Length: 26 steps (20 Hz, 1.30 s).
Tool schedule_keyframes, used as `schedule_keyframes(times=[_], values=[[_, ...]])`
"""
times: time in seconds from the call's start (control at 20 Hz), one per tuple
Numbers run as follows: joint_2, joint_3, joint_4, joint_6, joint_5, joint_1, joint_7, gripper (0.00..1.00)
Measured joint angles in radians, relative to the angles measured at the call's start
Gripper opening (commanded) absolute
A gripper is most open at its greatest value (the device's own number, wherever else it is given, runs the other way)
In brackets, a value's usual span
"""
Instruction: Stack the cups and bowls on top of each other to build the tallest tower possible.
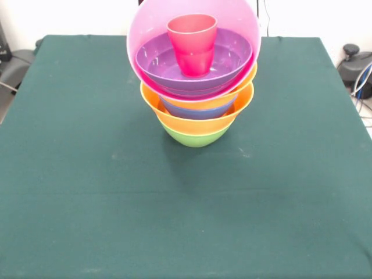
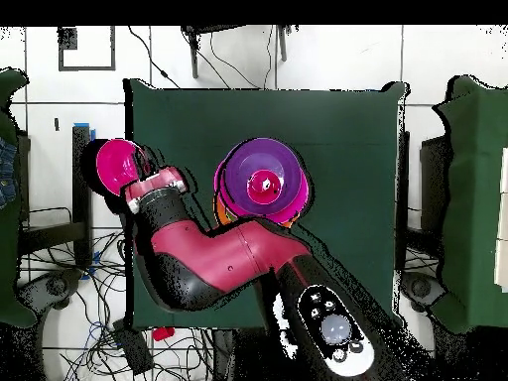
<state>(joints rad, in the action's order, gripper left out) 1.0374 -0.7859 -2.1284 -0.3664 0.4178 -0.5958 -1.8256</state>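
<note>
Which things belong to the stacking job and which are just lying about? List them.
Job: green bowl, lower orange bowl, blue bowl, upper orange bowl, pink bowl, purple bowl, red cup, robot arm.
Lying about: cables beside the table.

Arm (image 2: 213,263) absent from front view. Overhead: red-and-black arm rises from base at bottom, elbows over the table, forearm runs up-left to the wrist (image 2: 154,190). Gripper seems to lie past it, off the table's side; fingers indistinct.
</note>
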Motion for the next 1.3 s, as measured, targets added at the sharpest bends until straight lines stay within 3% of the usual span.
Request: schedule_keyframes(times=[0.25,0.7,0.95,1.3], values=[[-0.026,-0.077,0.014,0.036,0.006,-0.089,0.000,0.00],[-0.154,-0.132,0.074,0.143,0.139,-0.245,0.000,0.00],[-0.214,-0.220,0.077,0.245,0.185,-0.355,0.000,0.00],[-0.243,-0.321,0.078,0.329,0.187,-0.424,0.000,0.00]])
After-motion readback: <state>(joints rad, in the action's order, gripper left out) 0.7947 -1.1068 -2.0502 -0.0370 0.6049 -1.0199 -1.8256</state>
